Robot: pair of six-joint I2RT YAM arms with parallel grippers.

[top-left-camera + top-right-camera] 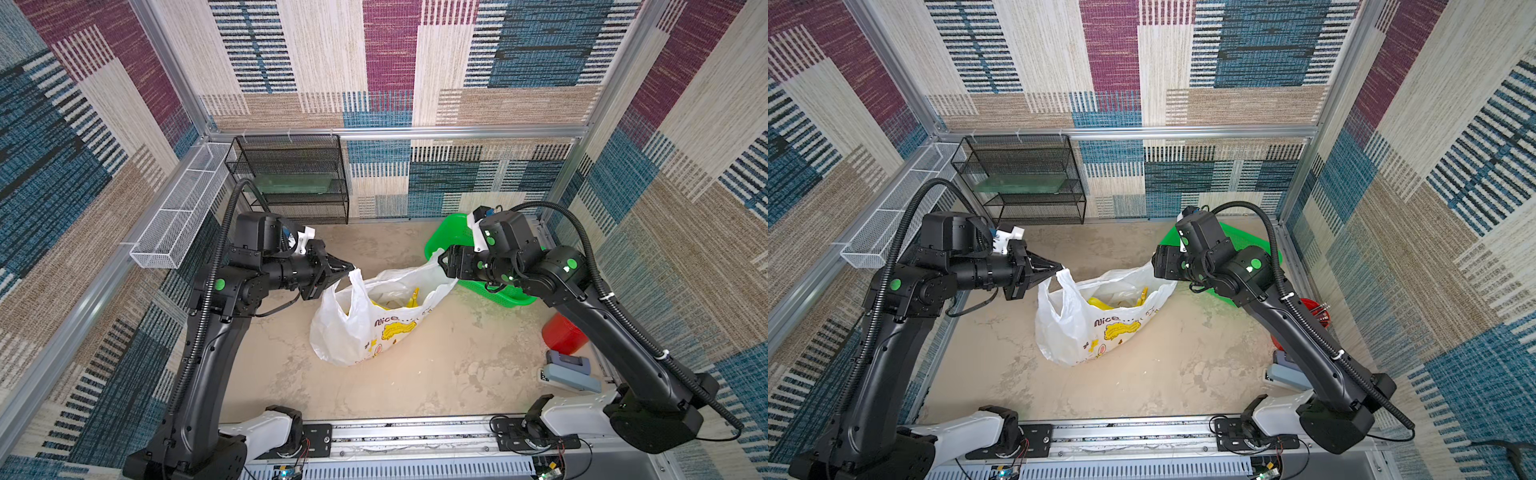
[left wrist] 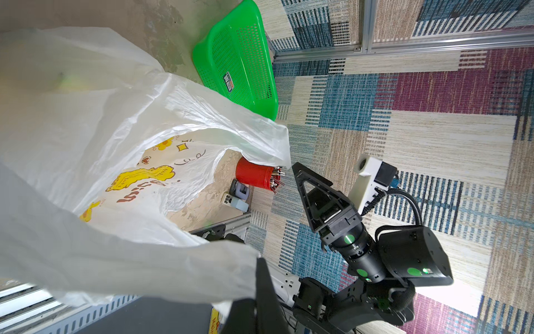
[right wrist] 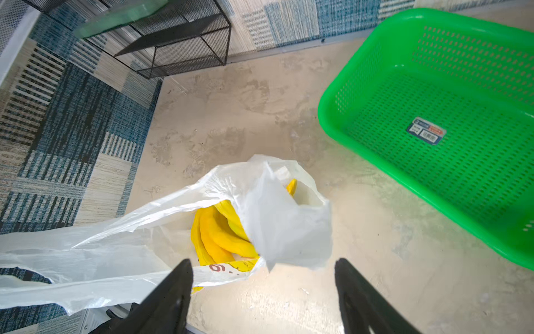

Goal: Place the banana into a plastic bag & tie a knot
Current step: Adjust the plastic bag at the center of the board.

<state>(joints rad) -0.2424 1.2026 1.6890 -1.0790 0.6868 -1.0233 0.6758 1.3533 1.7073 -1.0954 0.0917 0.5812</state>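
Banana (image 1: 412, 297) inside the plastic bag (image 1: 361, 332), centre frame in both top views, on a mottled beige surface (image 1: 436, 374): packing looks done and tying not begun, the bag's mouth gaping. The left gripper (image 1: 351, 268), jaws together, pinches one handle loop (image 1: 354, 277) at the bag's upper left. The right gripper (image 1: 443, 261) hovers at its upper right corner. A green basket (image 1: 455, 232) sits at right behind that arm and a red cup (image 1: 563, 332) at lower right. A black mesh rack (image 1: 291, 183) and a white wire tray (image 1: 178, 224) stand at upper left, with patterned woven panels (image 1: 374, 62) walling the cell.

From the left wrist, the film stretches away from the clamped finger, and the right gripper stands just beside the bag's opposite edge.

From the right wrist, that gripper's jaws stand wide apart with nothing clamped. The bag's free edge lies slack just ahead, and the banana shows through the mouth. On this evidence, the free side must be caught before any knot.
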